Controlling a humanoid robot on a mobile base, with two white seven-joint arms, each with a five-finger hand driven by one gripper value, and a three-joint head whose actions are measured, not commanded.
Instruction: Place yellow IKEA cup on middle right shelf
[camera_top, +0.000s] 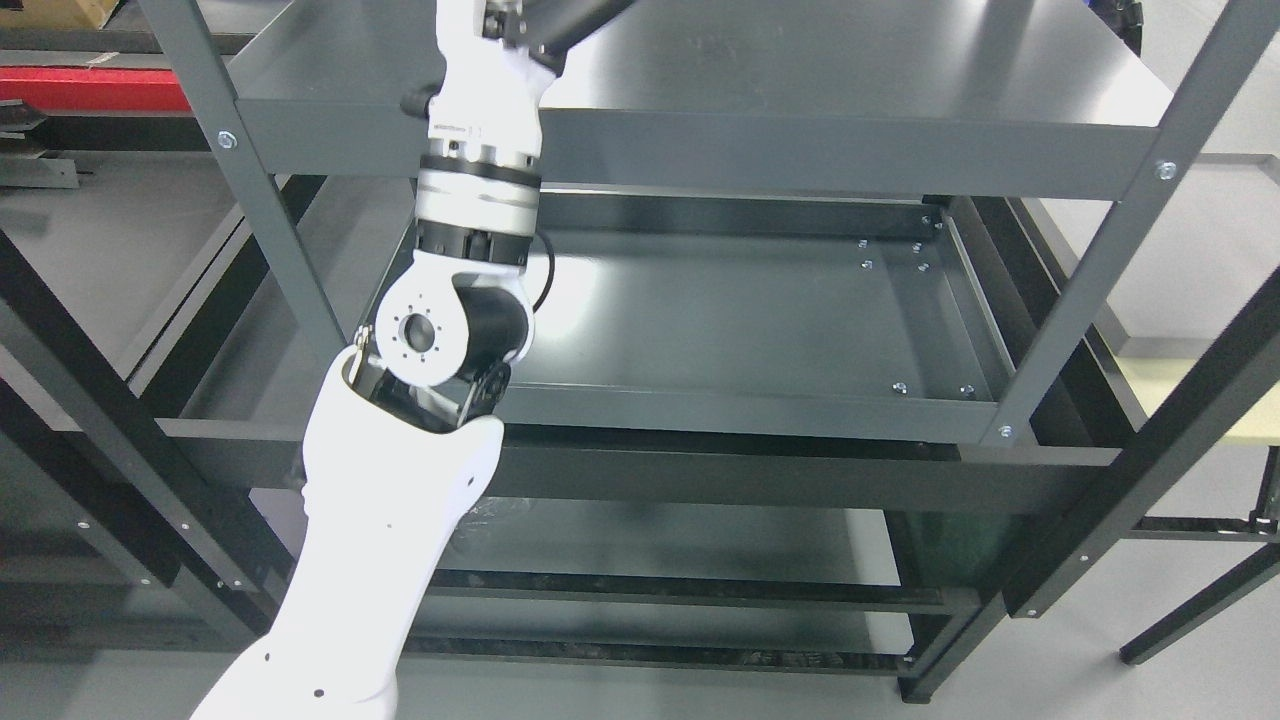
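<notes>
No yellow cup shows in the head view. My left arm (400, 520) comes in from the lower left, bends at the elbow joint (440, 335), and its white forearm (480, 130) rises in front of the dark grey shelf unit. The forearm leaves the picture at the top edge, so the hand is out of view. The middle shelf (760, 330) is a bare grey tray behind the arm. The top shelf (850, 60) lies above it. My right arm does not show.
A lower shelf (680, 545) sits under the middle one. Slanted grey posts stand at the left (270, 230) and right (1100, 260) of the unit. A black frame (1170, 480) and a cream table top (1210, 400) stand to the right.
</notes>
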